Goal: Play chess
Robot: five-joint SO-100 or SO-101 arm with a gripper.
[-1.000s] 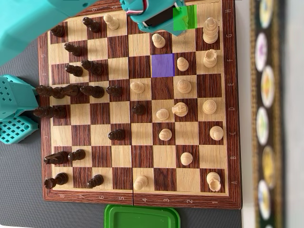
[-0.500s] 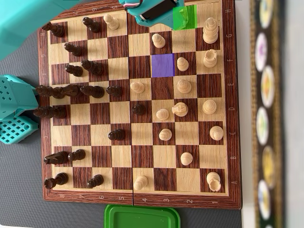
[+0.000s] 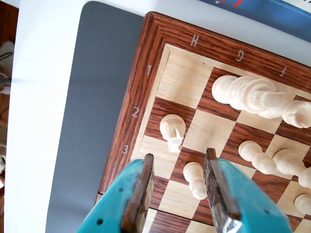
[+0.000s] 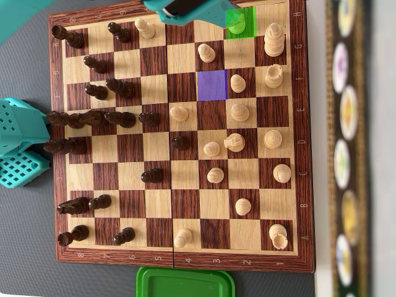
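The teal two-fingered hand (image 3: 177,167) stands open around a small cream wooden pawn (image 3: 195,179) (not yet gripped); closing off-centre could topple it into neighbouring pieces.

A grey mat (image 3: 92,121) covers a brightly lit white table (image 3: 39,121).

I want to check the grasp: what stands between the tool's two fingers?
A white pawn stands between the fingers of the open tool, seen in the wrist view.
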